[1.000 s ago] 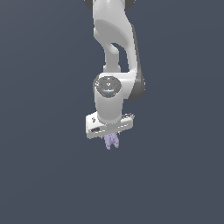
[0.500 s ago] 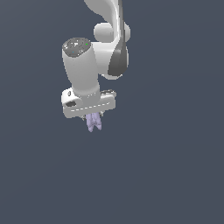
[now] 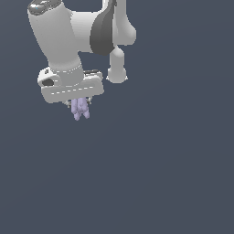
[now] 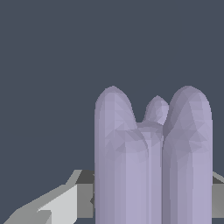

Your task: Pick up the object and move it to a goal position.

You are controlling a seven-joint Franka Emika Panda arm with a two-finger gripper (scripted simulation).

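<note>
From my remote station, the exterior view shows the white arm entering from the top of the frame and occupying the upper part on the exterior view's left, with its wrist housing pointing downward. The end effector hangs below the flat white hand block, and its short fingers are only partly visible beneath that block. Between them I see the object, a small pale lavender piece with rounded, ridged lobes, protruding downward from the underside of the hand. The end effector is closed on the object: the piece sits clamped in the fingers and hangs clear of any surface, with only uniform dark grey-blue background around and beneath it. I cannot distinguish a tabletop edge or any texture in that background, so I cannot tell how high the piece is held. In the wrist view the object fills the lower centre of the picture as three upright rounded columns, two large ones in front and a smaller one between and behind them, joined by a folded ridge. Grey and white finger surfaces appear on either side of its base, touching or just beside it. The object's long axis runs in line with the fingers, pointing away from the hand.
</note>
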